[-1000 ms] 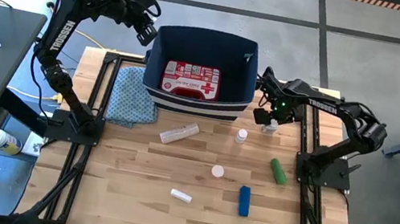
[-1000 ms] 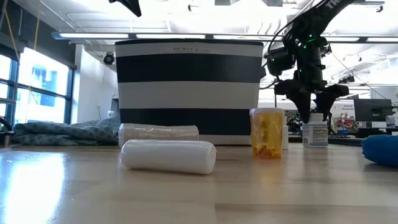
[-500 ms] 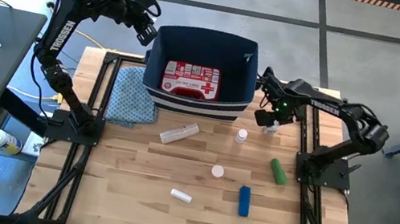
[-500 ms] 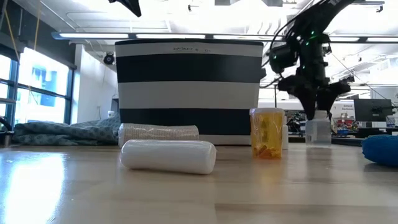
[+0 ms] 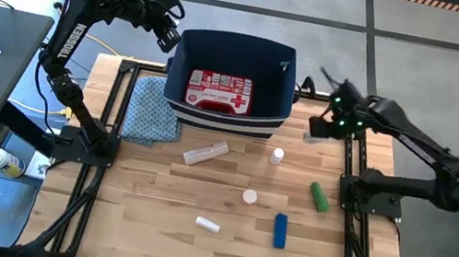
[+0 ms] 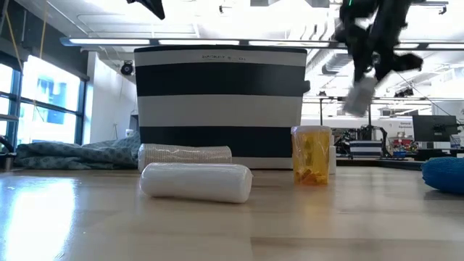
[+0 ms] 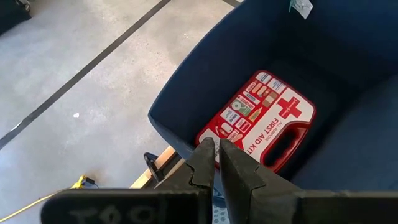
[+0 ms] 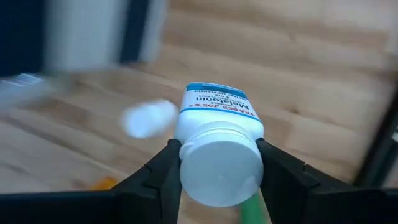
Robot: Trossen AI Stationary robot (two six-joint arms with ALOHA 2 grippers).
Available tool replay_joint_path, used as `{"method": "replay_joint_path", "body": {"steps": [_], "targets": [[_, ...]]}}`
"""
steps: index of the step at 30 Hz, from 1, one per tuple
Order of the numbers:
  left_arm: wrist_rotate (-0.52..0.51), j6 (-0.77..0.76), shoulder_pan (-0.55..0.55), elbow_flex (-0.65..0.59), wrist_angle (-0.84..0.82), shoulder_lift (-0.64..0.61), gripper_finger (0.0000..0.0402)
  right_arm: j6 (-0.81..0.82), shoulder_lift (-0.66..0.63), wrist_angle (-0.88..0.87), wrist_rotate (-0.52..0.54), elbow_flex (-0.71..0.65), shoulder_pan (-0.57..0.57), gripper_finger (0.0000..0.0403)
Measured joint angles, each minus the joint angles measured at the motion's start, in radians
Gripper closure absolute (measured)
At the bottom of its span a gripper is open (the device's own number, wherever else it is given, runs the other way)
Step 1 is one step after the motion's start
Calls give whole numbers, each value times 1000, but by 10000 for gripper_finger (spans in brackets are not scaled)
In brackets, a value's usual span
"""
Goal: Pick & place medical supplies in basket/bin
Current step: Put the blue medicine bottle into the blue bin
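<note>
Your table [image 5: 201,189] carries the navy bin [image 5: 187,56] at its far edge, with the red first-aid kit [image 5: 219,91] lying flat inside, its long axis running across the bin. Your right gripper [image 5: 317,129] hangs above the table just beside the bin's right wall, jaws pinching a white bottle [image 8: 217,152] by its sides; in the right wrist view the bottle's cap faces the camera, and in the low view the bottle [image 6: 359,96] hangs tilted, clear of the table. Your left gripper [image 5: 169,40] waits above the bin's far left corner, jaws pressed nearly together on nothing. The green cylinder [image 5: 319,196] and blue cylinder [image 5: 281,230] lie on the table, both pointing roughly front to back.
</note>
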Motion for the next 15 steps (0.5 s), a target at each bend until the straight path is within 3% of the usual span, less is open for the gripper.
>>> {"method": "replay_joint_path", "body": {"steps": [7, 15], "targets": [[0, 2, 0, 0, 1, 0, 341, -10, -1, 28, 166, 315, 44, 240], [1, 24, 0, 0, 0, 0, 341, -194, 289, 88, 246, 686, 95, 239]]}}
